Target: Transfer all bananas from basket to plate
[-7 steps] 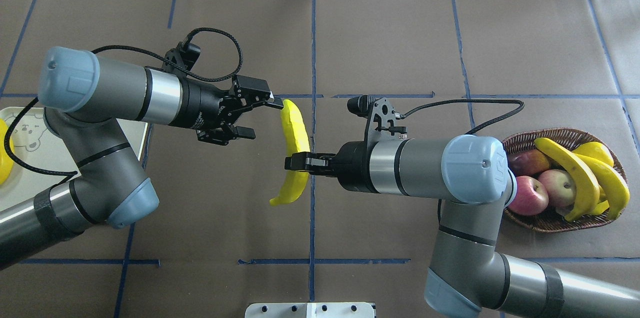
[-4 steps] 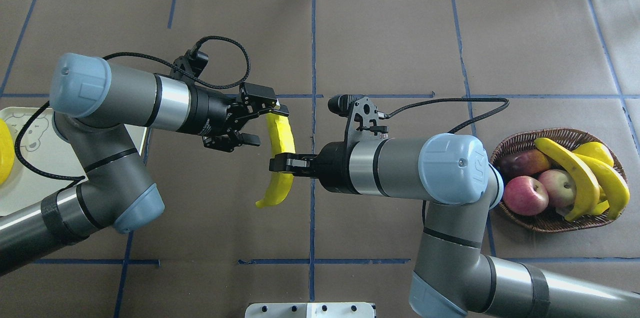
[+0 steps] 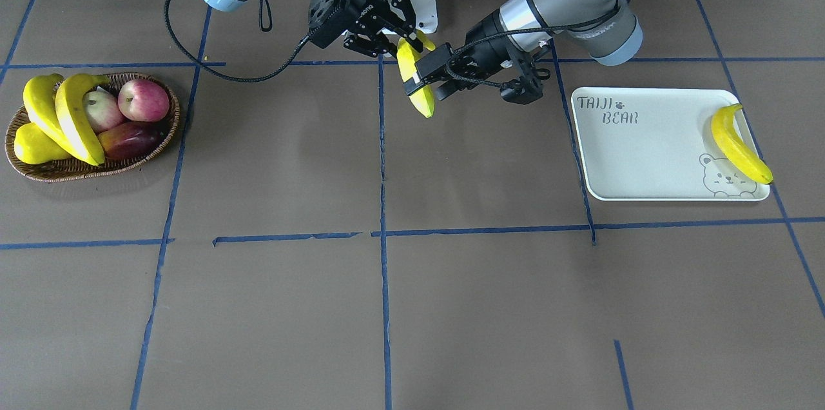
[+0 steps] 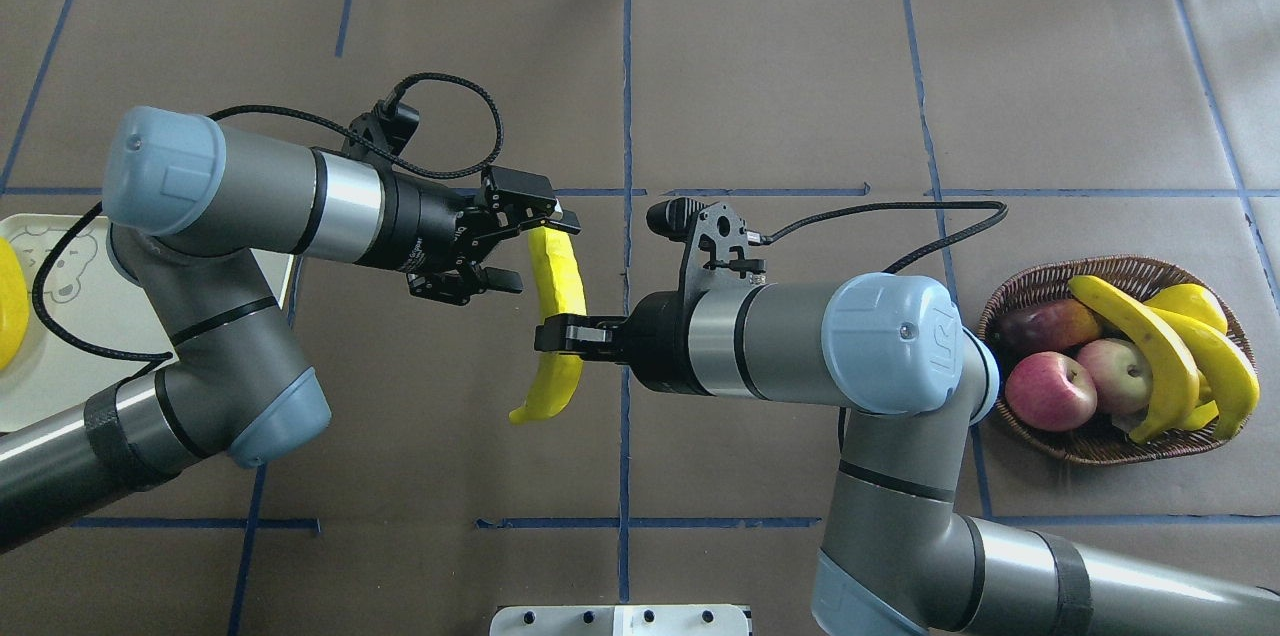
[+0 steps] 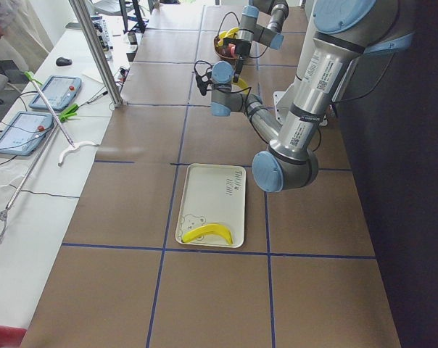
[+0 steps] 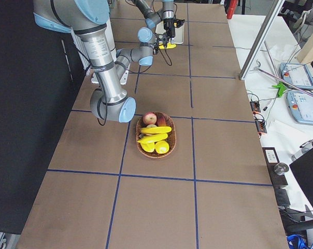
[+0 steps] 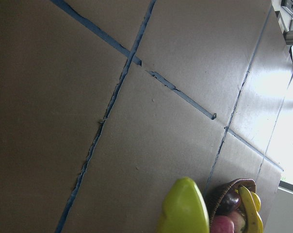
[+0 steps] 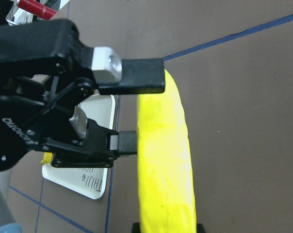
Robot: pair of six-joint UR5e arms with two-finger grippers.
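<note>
One banana [image 4: 562,301] hangs over the table's middle, and my right gripper [image 4: 560,334] is shut on its midsection. My left gripper [image 4: 530,251] is open, its fingers [image 8: 141,75] on either side of that banana's upper end [image 3: 416,84]. In the left wrist view only the banana's tip [image 7: 183,208] shows. Another banana [image 3: 738,146] lies on the white plate [image 3: 644,152], which shows at the left edge [image 4: 40,371] of the overhead view. Two bananas [image 4: 1140,341] [image 4: 1225,361] rest in the wicker basket [image 4: 1100,266].
The basket also holds apples [image 4: 1050,391], a dark red fruit [image 4: 1045,326] and a yellow pear [image 4: 1190,301]. Blue tape lines cross the brown table cover. Tablets and tools [image 5: 56,94] lie on a side table beyond the table's far edge.
The right gripper has carried the banana leftward, and the left gripper has moved right. The banana's upper end now sits between the left gripper's open fingers.
</note>
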